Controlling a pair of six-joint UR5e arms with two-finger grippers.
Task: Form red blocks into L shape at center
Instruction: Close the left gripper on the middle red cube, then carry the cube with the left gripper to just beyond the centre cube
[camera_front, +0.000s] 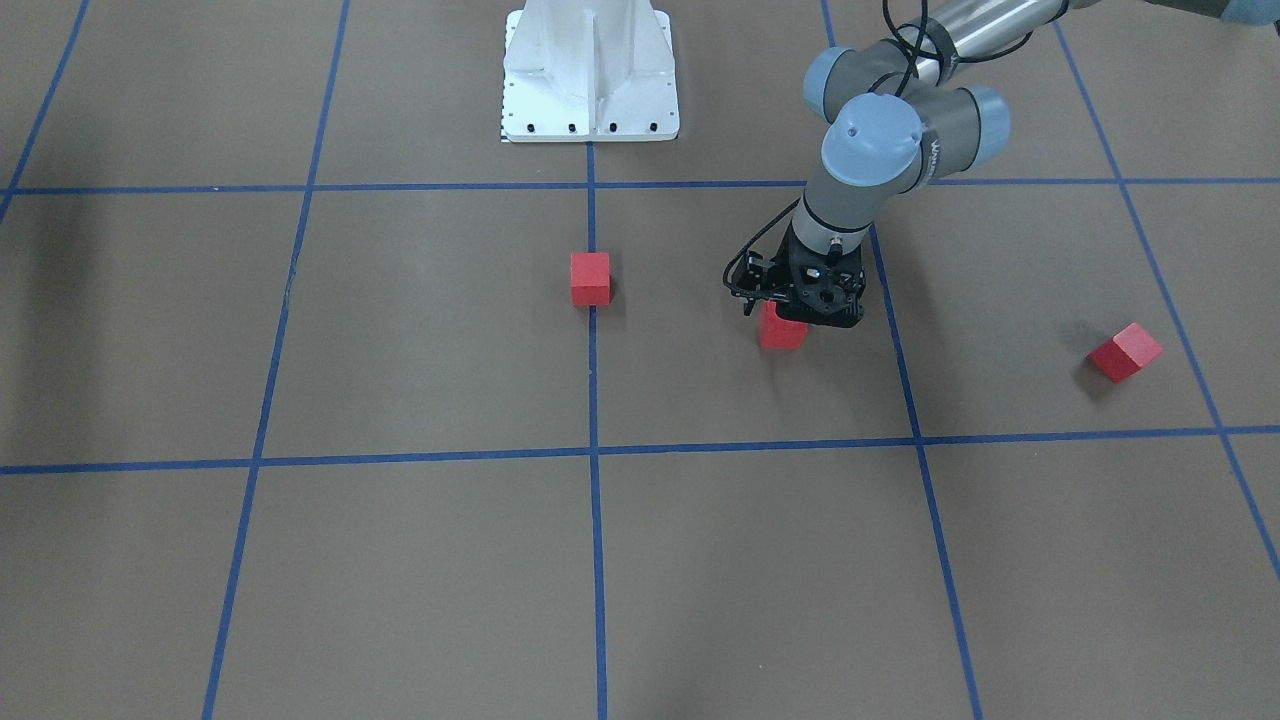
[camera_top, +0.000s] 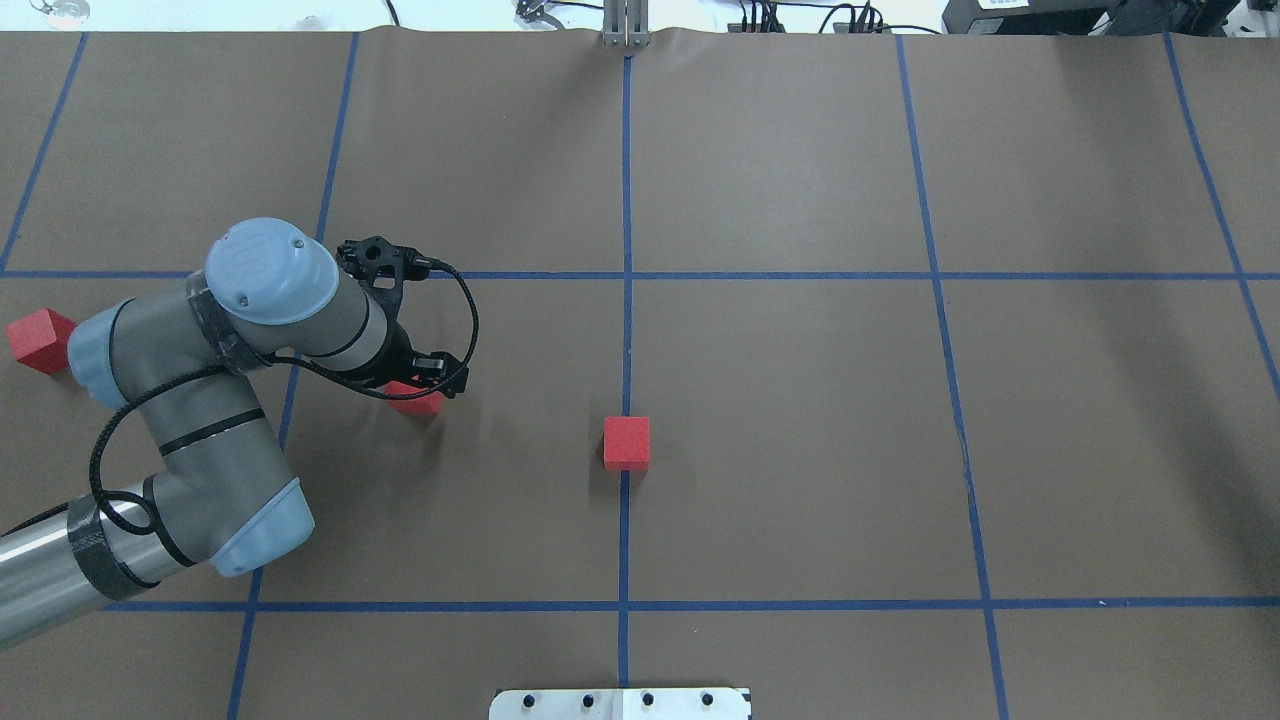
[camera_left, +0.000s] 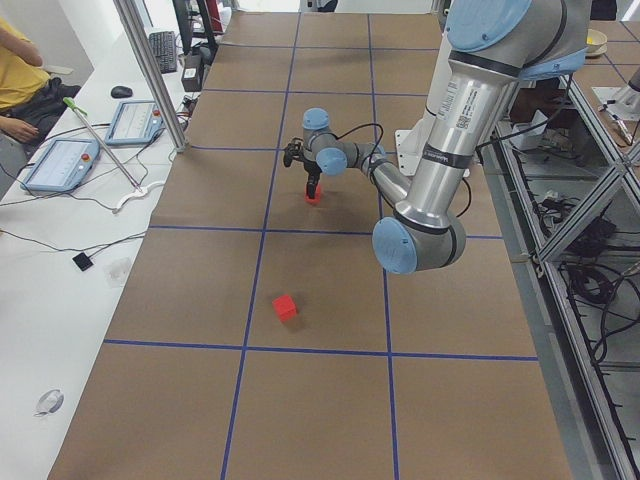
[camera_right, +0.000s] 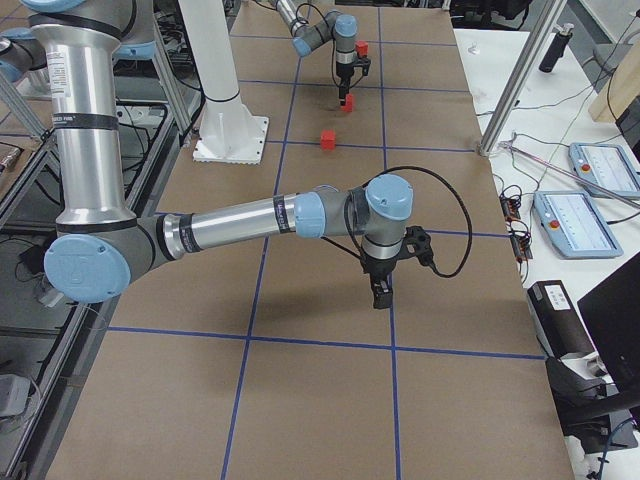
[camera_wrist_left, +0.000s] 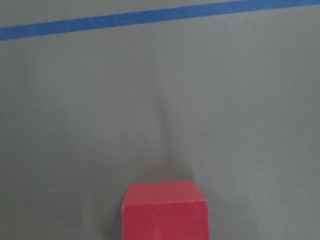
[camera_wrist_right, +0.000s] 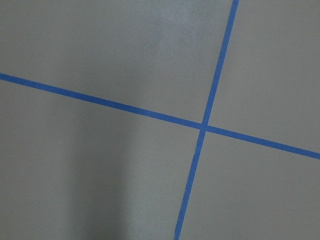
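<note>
Mid-left in the overhead view, the left gripper hangs over a red cube, grip unclear; the centre cube lies square to the grid

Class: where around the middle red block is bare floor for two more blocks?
All sides of the middle block are bare, widest on the robot's right up to the blue tape line. Crowded only leftward, where the left gripper covers another block.

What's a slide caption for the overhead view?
Left gripper at one red block; second on the center gridline, third far left.
</note>
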